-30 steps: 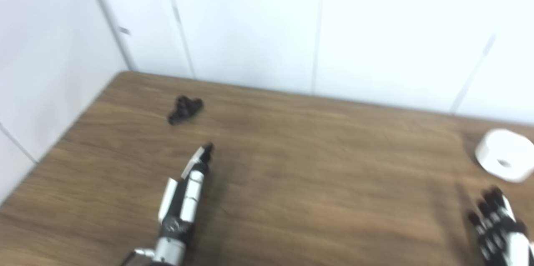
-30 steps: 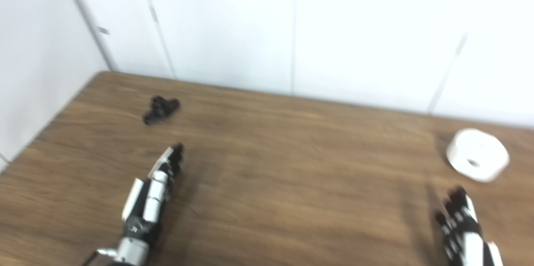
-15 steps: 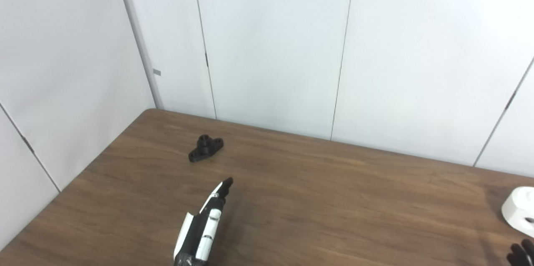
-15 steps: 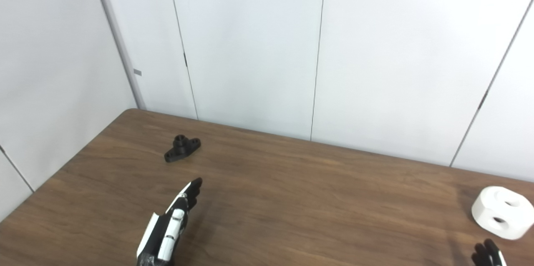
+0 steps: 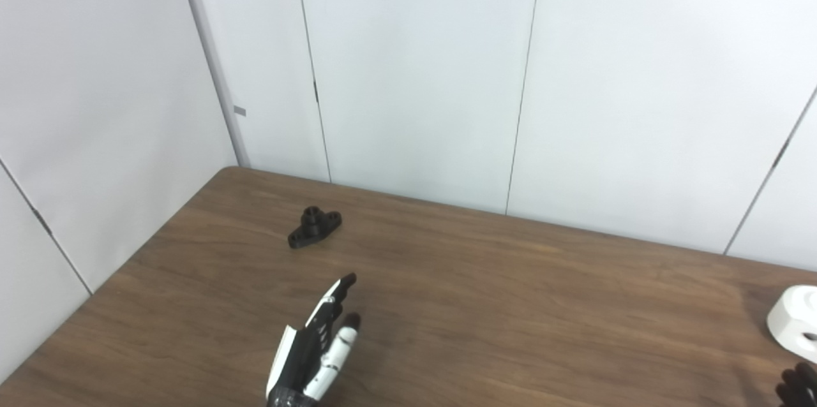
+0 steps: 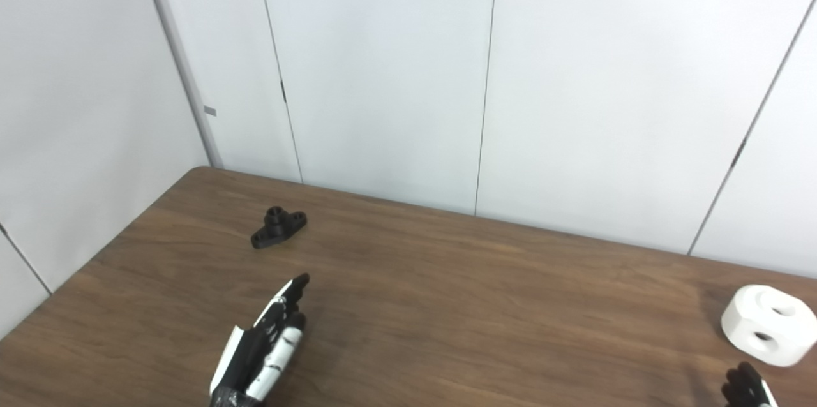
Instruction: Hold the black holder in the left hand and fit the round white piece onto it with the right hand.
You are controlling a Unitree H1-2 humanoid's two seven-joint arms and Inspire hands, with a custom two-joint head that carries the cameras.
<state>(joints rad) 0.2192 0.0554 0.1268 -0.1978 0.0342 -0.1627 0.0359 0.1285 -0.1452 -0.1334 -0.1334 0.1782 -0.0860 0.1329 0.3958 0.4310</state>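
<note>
Empty left hand (image 6: 262, 346), fingers spread, is reaching toward black holder (image 6: 278, 228) (right hand's (image 6: 745, 386) state unclear); a glancing touch risks skidding it.

Black-and-white left hand (image 5: 316, 353)

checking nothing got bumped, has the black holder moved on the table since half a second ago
No. The black holder sits at the same spot near the table's far left corner; the left hand hasn't reached it.

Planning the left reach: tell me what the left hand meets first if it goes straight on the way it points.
Nothing, probably. The left hand points up and slightly right across bare table; the black holder lies left of that line, so it would likely pass it and reach the wall. Depth is unclear.
</note>
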